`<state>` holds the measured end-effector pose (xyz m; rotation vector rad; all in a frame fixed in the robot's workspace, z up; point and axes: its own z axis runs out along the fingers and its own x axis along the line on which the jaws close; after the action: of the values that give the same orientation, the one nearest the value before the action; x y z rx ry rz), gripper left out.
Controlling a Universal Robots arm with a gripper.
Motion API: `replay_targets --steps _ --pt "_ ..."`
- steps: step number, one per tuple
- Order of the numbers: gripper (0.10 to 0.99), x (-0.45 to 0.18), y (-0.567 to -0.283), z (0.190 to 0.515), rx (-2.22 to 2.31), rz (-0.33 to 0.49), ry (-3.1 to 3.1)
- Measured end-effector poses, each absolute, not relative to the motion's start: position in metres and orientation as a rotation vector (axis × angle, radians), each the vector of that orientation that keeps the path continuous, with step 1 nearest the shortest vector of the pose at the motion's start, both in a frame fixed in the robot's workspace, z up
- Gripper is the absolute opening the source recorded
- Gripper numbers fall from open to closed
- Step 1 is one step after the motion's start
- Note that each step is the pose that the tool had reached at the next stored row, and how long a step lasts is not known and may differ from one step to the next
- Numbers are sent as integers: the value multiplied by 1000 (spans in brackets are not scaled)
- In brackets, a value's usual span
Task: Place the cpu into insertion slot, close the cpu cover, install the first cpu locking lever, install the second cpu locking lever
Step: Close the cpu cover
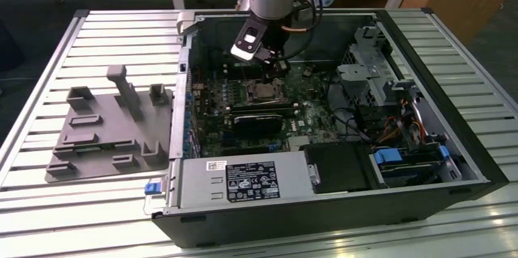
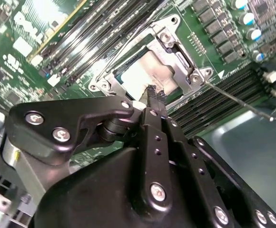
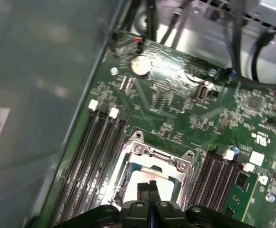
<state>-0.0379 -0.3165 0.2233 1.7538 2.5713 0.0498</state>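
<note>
The cpu (image 2: 142, 73) lies flat in the insertion slot, its pale silver top showing through the window of the cpu cover (image 2: 176, 45). The cover lies down over it as a silver frame (image 3: 159, 159). The slot itself is hidden beneath them. My gripper (image 2: 153, 92) hangs just above the cpu's edge, shut, with nothing between the black fingertips (image 3: 150, 184). One thin wire locking lever (image 2: 238, 102) sticks out free from the cover's corner over the memory slots. In the exterior view the gripper (image 1: 271, 70) reaches down into the open computer case above the socket (image 1: 263, 92).
Long black memory slots (image 3: 102, 142) flank the socket on both sides. A black graphics card (image 1: 261, 125) sits just in front of it, a power supply (image 1: 242, 182) nearer still, and a drive cage with cables (image 1: 368, 76) at the exterior view's right. A grey fixture (image 1: 105, 130) lies outside the case.
</note>
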Motion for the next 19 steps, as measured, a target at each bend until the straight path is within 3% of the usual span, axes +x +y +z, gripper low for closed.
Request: replay_targets --steps 19 --pt "102 -39 -317 223 1303 51 2830"
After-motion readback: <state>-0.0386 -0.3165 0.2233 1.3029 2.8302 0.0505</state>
